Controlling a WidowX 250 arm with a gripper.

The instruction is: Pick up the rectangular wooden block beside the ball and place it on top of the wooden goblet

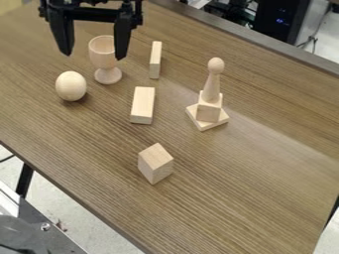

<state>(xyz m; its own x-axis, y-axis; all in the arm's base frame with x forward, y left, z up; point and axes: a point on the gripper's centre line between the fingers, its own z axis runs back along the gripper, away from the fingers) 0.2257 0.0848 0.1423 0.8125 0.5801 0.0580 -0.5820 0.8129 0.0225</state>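
The black two-finger tool (93, 53) hangs with fingers wide apart, gripping nothing; the pale wooden goblet (104, 58) stands nearby.

A wooden table (232, 183) spreads below the pincer (93, 56) — well to its right, a black case (283, 19) shows blue lights (281, 21).

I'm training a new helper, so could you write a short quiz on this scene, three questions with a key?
1. Fill in: the round-headed peg stands on a ____, which rests on a square base.
2. True or false: the ball lies on the table, outside the cup.
3. Which is nearest the gripper?
A) the peg
B) the cup
C) the square base

Key: 1 block; 2 true; 3 B
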